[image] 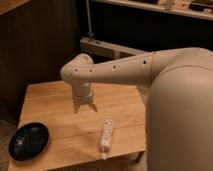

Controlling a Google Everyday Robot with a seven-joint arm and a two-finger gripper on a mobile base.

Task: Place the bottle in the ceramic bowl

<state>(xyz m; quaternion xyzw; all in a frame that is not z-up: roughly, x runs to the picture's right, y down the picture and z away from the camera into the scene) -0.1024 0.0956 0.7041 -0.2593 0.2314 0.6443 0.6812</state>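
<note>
A wooden table [50, 100] is seen from above, and the robot's pale arm [125, 72] is stretched over it from the right side of the view. The gripper [85, 109] is pointed straight down over the middle of the table top, well above the wood. Its two fingers [76, 109] are spread apart with a clear gap between them, and nothing is held there. The bottle [106, 135] is laid on its side on the table, near the front edge and to the right of the gripper as viewed. Its length is turned roughly toward the front edge, with the narrow end nearest that edge. The bottle is not touched by the gripper; a strip of bare wood is seen between them. The black bowl [29, 141] is set on the front left corner of the table, well apart from both the bottle and the gripper, and nothing is seen inside it. Much of the right side of the view is filled by the robot's rounded body [182, 115]. A dark wall [40, 45] is seen behind the table.
</note>
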